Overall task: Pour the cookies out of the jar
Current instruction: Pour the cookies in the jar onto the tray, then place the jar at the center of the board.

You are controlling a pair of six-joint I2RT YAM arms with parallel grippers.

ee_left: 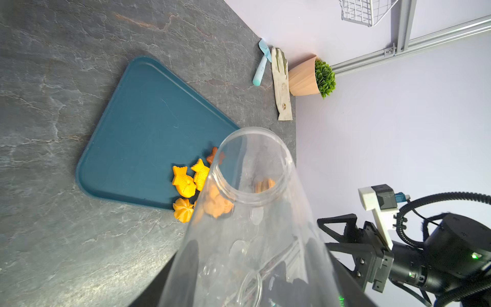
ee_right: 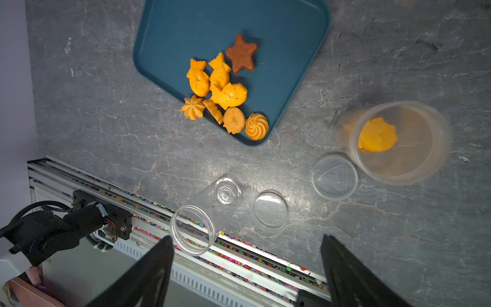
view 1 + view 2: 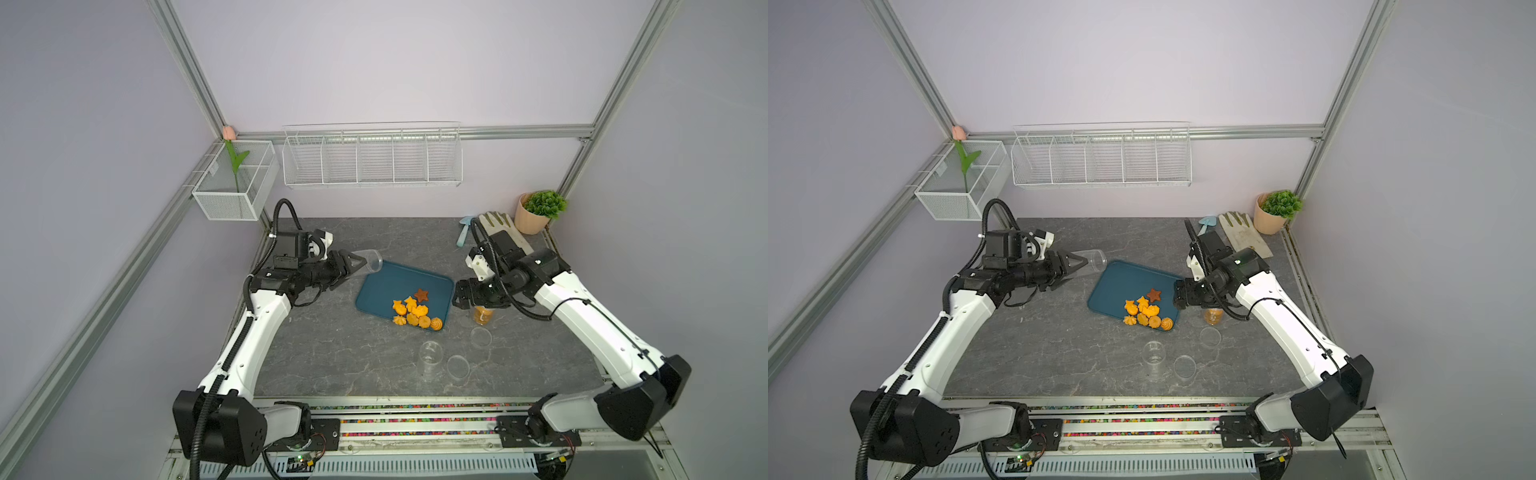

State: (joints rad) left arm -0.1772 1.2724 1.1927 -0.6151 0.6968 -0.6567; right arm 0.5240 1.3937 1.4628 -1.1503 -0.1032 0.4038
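Note:
My left gripper (image 3: 356, 264) (image 3: 1077, 264) (image 1: 252, 279) is shut on a clear jar (image 3: 372, 261) (image 3: 1095, 259) (image 1: 249, 202). The jar is tipped on its side with its mouth over the far left corner of the blue tray (image 3: 395, 279) (image 3: 1121, 279) (image 1: 138, 127) (image 2: 186, 24), and it looks empty. The cookies (image 3: 415, 311) (image 3: 1146, 311) (image 1: 186, 180) (image 2: 225, 87), orange ones and a brown star, lie heaped at the tray's near right corner. One swirl cookie (image 2: 192, 107) sits just off the rim. My right gripper (image 3: 476, 296) (image 3: 1192, 296) (image 2: 247, 265) is open, holding nothing.
A second clear jar (image 3: 483, 315) (image 3: 1214, 316) (image 2: 396, 141) with orange cookies inside stands right of the tray, below my right gripper. Nearer the front stand an empty clear jar (image 3: 430, 357) (image 2: 204, 215) and two clear lids (image 2: 269, 210) (image 2: 334, 176). A potted plant (image 3: 538, 212), a glove and a trowel are at the back right.

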